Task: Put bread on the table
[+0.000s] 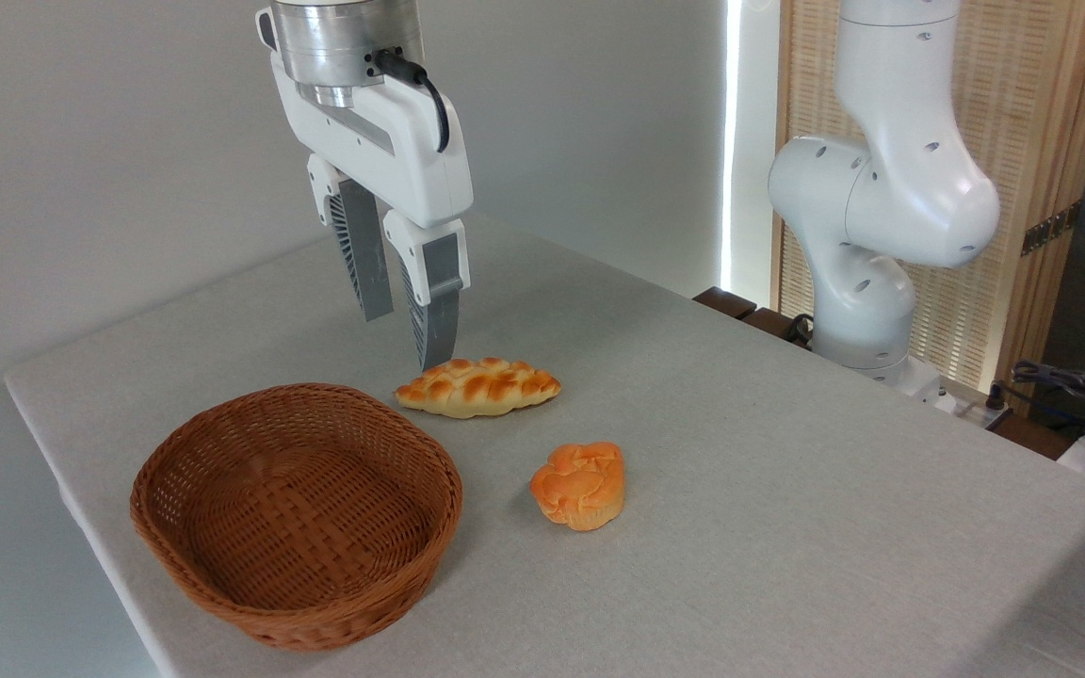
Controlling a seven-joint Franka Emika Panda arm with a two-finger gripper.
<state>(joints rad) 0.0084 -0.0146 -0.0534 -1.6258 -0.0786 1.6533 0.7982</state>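
Observation:
The braided golden bread [478, 386] lies flat on the grey cloth table [740, 471], just right of the basket's far rim. My gripper [403, 341] hangs above the table, fingers pointing down. It is open, with a wide gap between the fingers and nothing held. The nearer fingertip looks close to the loaf's top left, and I cannot tell whether it touches.
A brown wicker basket [298, 513] with nothing in it stands at the front left. A small round orange bun [580, 485] rests in front of the loaf. The arm's white base [867, 282] rises at the table's right back edge, with cables beyond it.

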